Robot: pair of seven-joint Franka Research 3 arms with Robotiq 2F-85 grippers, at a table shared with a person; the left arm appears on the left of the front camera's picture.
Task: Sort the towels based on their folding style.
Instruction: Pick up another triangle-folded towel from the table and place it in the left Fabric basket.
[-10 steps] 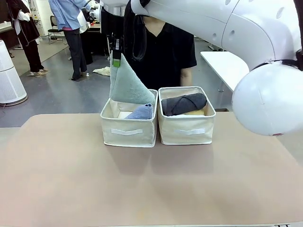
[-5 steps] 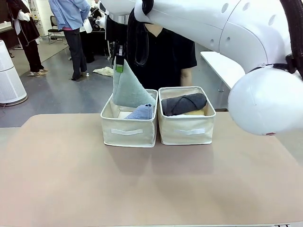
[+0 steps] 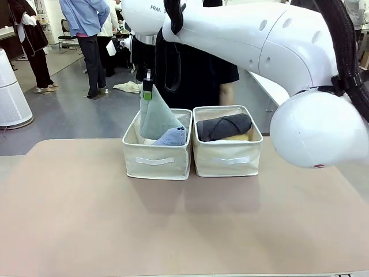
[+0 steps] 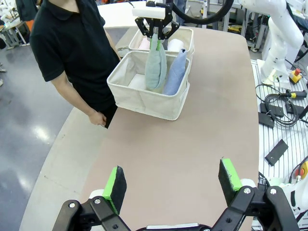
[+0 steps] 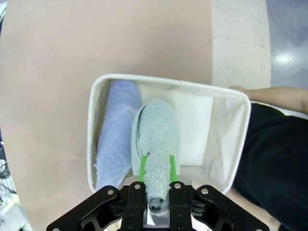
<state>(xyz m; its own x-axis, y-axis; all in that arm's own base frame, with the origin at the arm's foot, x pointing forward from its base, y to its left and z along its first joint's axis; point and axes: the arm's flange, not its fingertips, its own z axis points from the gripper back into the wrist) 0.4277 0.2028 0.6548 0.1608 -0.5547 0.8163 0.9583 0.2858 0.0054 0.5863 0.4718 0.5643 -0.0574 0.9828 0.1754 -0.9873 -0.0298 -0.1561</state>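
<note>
Nearest to us, our left gripper point(image 4: 171, 185) hangs above the bare tan table point(image 3: 173, 225) with its green-padded fingers point(image 4: 115, 185) spread wide and nothing between them.

Farther across the table stand two cream fabric bins side by side, touching or nearly so. In the left bin point(image 3: 156, 157) the lavender-blue triangle towel point(image 3: 172, 137) leans along the near wall. Just beside it hangs the pale teal-grey triangle towel point(image 3: 157, 118), its lower part down inside the same bin and its top corner pinched in our right gripper point(image 3: 147, 89), whose fingers are closed tight on the terry. From the right wrist view the teal-grey towel point(image 5: 156, 144) sits between the lavender-blue one point(image 5: 115, 134) and the bin's white floor point(image 5: 195, 127).

The right bin point(image 3: 226, 151) holds the dark grey rolled towel point(image 3: 223, 126) lying on top, with a yellow roll point(image 3: 239, 137) showing under it.

Beyond the bins a person in a black shirt point(image 3: 202, 69) stands at the far edge, one hand point(image 4: 97, 118) by the table's rim.
</note>
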